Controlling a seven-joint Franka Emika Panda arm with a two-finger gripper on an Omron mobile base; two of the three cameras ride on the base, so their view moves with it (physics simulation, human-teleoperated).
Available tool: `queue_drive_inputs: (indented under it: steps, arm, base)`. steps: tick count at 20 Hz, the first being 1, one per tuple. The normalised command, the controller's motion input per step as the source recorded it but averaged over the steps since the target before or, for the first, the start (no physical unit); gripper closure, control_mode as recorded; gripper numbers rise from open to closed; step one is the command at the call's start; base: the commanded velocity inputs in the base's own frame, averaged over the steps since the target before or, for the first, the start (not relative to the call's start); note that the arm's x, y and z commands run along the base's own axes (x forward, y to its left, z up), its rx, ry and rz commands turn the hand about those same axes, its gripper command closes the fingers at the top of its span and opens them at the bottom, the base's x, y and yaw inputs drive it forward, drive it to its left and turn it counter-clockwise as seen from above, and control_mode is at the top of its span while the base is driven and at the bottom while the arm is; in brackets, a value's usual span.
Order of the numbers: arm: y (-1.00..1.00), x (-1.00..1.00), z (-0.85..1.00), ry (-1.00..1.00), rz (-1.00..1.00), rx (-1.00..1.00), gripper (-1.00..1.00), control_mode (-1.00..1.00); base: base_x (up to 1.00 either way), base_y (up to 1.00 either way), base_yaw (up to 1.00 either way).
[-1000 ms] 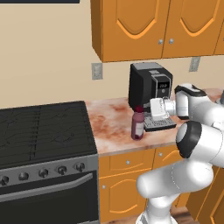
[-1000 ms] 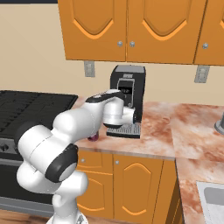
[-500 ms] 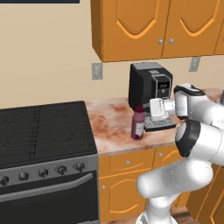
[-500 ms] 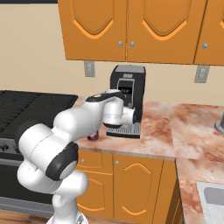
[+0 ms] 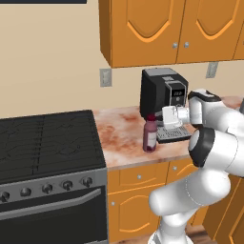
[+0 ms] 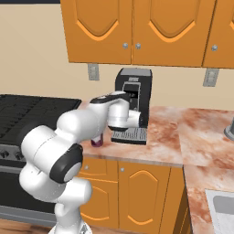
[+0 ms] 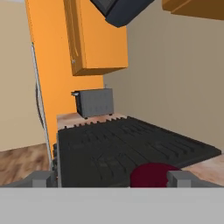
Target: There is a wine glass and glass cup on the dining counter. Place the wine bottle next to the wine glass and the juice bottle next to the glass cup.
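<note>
Purple-maroon juice bottle point(image 5: 150, 134), red-capped, stands just beyond the tool's point(image 7: 109, 178) spread fingers.

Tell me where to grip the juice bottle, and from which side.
Grip the juice bottle round its straight body, below the cap, coming in level from the coffee machine side, where the pincer already sits. It stands upright on the worktop with bare surface around it, and its cap lies just beyond the fingertips in the hand view.

Marbled worktop point(image 5: 125, 138) beside the stove, juice bottle point(image 5: 150, 134) upright on it, coffee machine point(image 5: 162, 97) apparently behind
</note>
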Motion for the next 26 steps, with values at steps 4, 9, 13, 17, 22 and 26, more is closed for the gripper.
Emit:
queue_drive_inputs:
  steps: [4,9,13,17,22,26]
  arm:
    - [0.00,0.05,-0.13,0.03,0.00,0.00,-1.00,-1.00]
    - [-0.02,0.00,0.00,0.00,0.00,0.00,-1.00,-1.00]
    - [0.00,0.00,-0.02,0.00,0.00,0.00,-1.00,-1.00]
    - [-0.03,0.00,0.00,0.00,0.00,0.00,-1.00,-1.00]
    - [0.00,0.01,-0.17,0.00,0.00,0.00,-1.00,-1.00]
    - [0.00,0.04,-0.15,0.00,0.00,0.00,-1.00,-1.00]
  base:
    - [0.00,0.00,0.00]
    - [0.00,0.00,0.00]
    - [0.00,0.00,0.00]
    - [0.00,0.00,0.00]
    - [0.00,0.00,0.00]
    - [0.00,0.00,0.00]
